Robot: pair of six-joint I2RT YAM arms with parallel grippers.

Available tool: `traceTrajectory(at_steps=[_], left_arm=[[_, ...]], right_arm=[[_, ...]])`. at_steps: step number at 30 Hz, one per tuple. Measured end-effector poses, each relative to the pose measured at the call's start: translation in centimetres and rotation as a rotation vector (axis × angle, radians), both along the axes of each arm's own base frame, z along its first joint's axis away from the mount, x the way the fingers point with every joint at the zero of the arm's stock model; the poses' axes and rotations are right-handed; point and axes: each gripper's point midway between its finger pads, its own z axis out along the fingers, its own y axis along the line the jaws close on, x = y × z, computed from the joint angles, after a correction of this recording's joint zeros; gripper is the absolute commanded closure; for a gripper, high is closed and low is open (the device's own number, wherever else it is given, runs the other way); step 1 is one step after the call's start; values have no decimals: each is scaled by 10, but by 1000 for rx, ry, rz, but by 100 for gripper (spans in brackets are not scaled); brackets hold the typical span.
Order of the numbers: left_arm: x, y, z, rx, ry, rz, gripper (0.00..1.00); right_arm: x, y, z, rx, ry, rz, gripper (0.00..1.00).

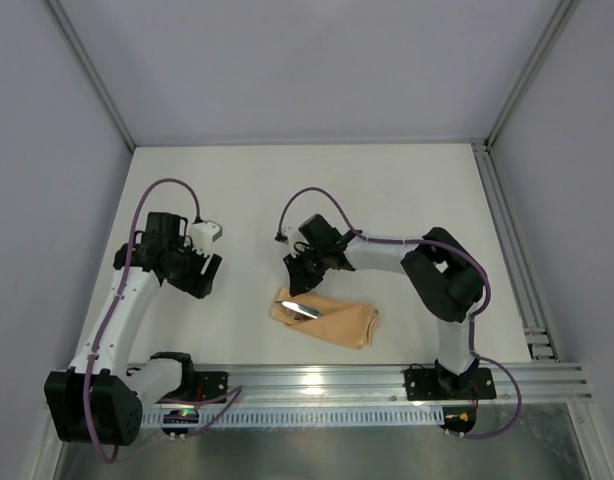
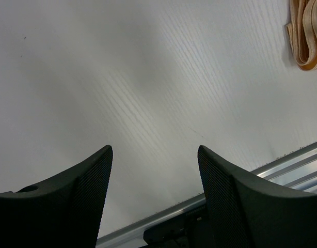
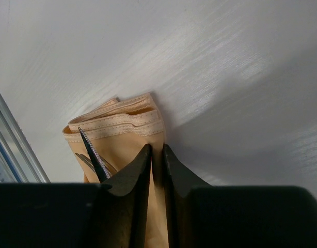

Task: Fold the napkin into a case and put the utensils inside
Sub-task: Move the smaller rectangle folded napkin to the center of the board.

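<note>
- The case (image 1: 323,320), peach-orange cloth folded into a narrow pouch, lies flat and slightly slanted on the white surface (image 1: 287,190). Its long side runs roughly along the metal rail (image 1: 387,380), which is just on its near side.
- From above, the utensils (image 1: 303,311) show only as one shiny sliver on the cloth at the case's left end.
- In the right wrist view, a serrated blade (image 3: 94,152) slants across the case's stitched, layered end, with its tip near the folded edge. A second grey piece lies just beside the blade. The lower parts of both are hidden behind a dark finger (image 3: 128,178). I cannot tell whether they sit inside a fold or on top of the cloth.
- The right end effector (image 1: 299,283) is at the case's left end, just on its far side, and points down at the cloth. Its fingers are together but for a thin slit, and only peach cloth shows through the slit. I cannot tell whether they touch the case or have any of its cloth clamped between them.
- The left end effector (image 1: 199,272) is well to the left of the case and clear of it. Its fingers (image 2: 91,175) stand wide apart with only bare surface between them. In its own wrist view, an end of the case (image 2: 305,36) shows in the upper right corner.
</note>
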Motion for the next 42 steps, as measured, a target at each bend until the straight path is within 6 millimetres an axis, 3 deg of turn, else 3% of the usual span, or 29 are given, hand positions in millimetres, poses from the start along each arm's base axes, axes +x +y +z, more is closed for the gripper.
traceTrajectory(at_steps=[6,16,20,32,38,42], left_arm=[[0,0,0,0,0,0,31],[0,0,2,1,-14,-2,31],[0,0,2,1,-14,-2,31],[0,2,2,8,-15,1,31],[0,3,5,15,-28,5,31],[0,4,7,17,-38,6,31]], right_arm=[[2,2,-2,14,24,-20,97],[43,-5,-2,57,34,-205,97],[69,-8,-2,63,28,-312,97],[191,-33,4,148,34,-806,97],[216,-35,6,205,73,-1026,97],[234,-48,10,238,75,-1180,97]])
